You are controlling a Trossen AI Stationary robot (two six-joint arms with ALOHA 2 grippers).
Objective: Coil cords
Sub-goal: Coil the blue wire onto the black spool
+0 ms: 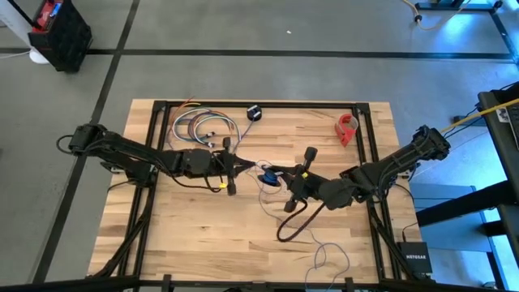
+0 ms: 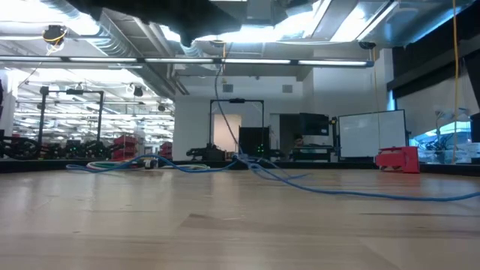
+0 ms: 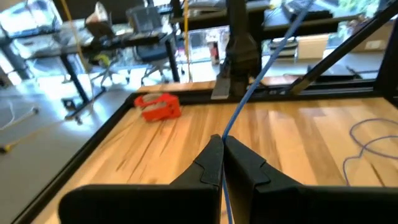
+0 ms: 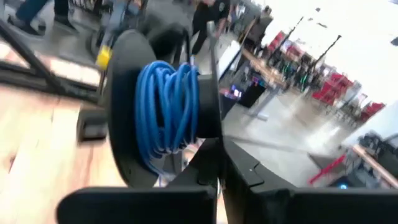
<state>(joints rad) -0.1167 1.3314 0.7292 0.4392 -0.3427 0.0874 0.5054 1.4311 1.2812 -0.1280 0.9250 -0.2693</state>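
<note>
Wood table (image 1: pixel 203 235): thin blue cord (image 3: pixel 261 68) wound on black spool (image 4: pixel 134 109).

table (image 1: pixel 340 235): pale wood planks, smooth, satin sheen
frame (image 1: pixel 268 105): black metal, matt
cord (image 4: pixel 165 112): thin blue plastic sheath, slightly glossy
spool (image 4: pixel 124 93): black plastic, matt
red object (image 3: pixel 158 107): glossy plastic
left gripper (image 3: pixel 222 163) fingers: matt black plastic

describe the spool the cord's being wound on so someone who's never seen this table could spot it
Start at the middle of the wooden table, where the two dark arms meet. The spool sits at the tip of the right gripper, which is shut on it: a black flanged reel wound with blue cord. Nothing else here is round, black and wrapped in blue.
</note>
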